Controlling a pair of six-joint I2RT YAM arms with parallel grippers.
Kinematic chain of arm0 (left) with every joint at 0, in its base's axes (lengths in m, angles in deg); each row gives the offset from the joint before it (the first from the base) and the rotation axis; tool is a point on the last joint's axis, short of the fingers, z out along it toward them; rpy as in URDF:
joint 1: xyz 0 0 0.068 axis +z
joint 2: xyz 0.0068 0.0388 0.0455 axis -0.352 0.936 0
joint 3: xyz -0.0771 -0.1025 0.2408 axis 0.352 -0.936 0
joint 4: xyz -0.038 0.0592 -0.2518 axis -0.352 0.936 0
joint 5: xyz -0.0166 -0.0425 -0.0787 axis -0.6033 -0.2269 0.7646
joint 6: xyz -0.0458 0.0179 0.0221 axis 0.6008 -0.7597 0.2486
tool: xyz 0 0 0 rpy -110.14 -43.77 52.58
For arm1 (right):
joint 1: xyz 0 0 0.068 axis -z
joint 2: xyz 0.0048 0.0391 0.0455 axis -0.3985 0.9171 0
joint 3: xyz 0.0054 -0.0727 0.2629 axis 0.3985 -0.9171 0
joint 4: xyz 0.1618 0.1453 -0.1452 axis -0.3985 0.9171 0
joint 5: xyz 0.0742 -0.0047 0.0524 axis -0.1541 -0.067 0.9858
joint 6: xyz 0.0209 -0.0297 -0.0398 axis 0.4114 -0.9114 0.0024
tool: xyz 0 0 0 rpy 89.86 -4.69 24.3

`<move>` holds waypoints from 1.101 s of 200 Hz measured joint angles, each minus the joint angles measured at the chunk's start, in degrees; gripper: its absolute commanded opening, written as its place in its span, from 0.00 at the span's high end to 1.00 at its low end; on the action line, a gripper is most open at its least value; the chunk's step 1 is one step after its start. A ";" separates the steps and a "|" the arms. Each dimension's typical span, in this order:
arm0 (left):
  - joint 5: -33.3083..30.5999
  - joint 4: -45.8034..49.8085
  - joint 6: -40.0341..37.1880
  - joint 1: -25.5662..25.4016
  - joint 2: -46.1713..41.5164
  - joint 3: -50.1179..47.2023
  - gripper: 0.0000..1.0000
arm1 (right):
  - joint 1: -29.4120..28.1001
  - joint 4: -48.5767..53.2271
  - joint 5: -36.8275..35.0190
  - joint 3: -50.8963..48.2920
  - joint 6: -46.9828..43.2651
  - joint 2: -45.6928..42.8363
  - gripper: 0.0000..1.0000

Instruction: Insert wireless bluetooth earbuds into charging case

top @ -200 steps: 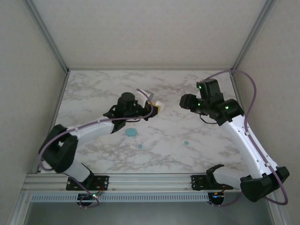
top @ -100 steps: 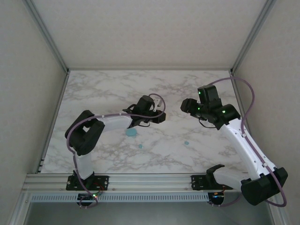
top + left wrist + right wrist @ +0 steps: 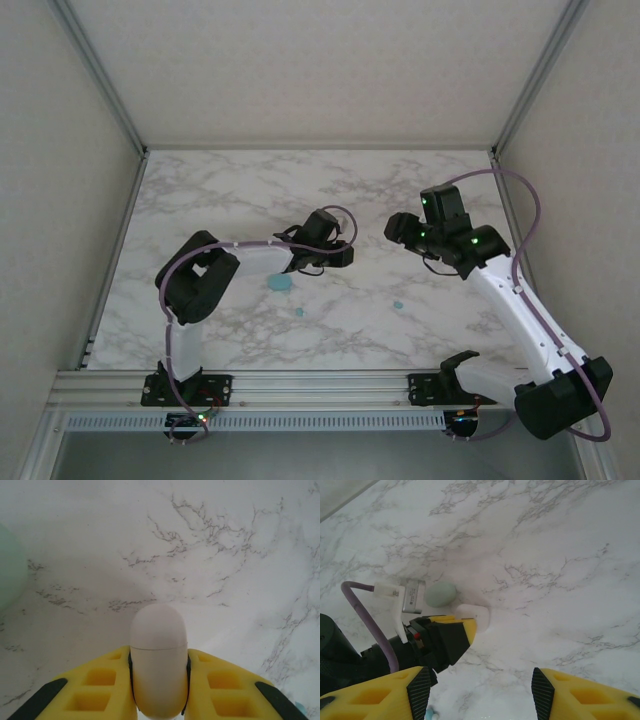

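Top external view is showing, nearest the arm bases, a teal earbud (image 3: 298, 312) lying loose on the marble table (image 3: 200, 200). A second teal earbud (image 3: 397, 305) is lying well apart to its right. Neither is seated in anything yet. Just beyond the first bud a larger teal case (image 3: 281, 284) is resting on the table; whether it is open is too small to tell.

Farther in, near the middle, the left gripper (image 3: 343, 252) is clamping a white case (image 3: 159, 650) between its yellow fingers (image 3: 105, 680). The jaws are pressing on its lower half, with the rounded top pointing away from the wrist. The seam is showing no gap, so the lid looks closed. Gripping below the seam is probably leaving the lid free to be lifted.

To the right and slightly farther, the right gripper (image 3: 392, 224) is hovering with its jaws apart and nothing between them. It is facing the white case, seemingly waiting to help open it or to fetch a bud.

Farthest, a pale green case (image 3: 440, 594) is sitting on the table just beside the left gripper's tip.
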 measured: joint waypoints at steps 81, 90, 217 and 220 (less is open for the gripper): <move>-4.76 -0.09 3.23 0.74 0.00 -0.61 0.54 | 0.00 -1.05 0.92 -0.74 0.42 -0.31 0.40; -5.31 0.39 3.06 1.09 0.00 -0.90 0.53 | 0.00 -1.14 1.22 -0.74 0.42 -0.31 0.40; -10.64 5.38 -3.08 9.70 -39.93 -17.81 0.27 | -1.14 -15.82 13.90 -0.52 -20.26 14.23 0.39; -10.27 5.35 -3.06 10.75 -41.27 -18.45 0.26 | -1.44 -15.89 14.21 -0.13 -21.40 15.34 0.39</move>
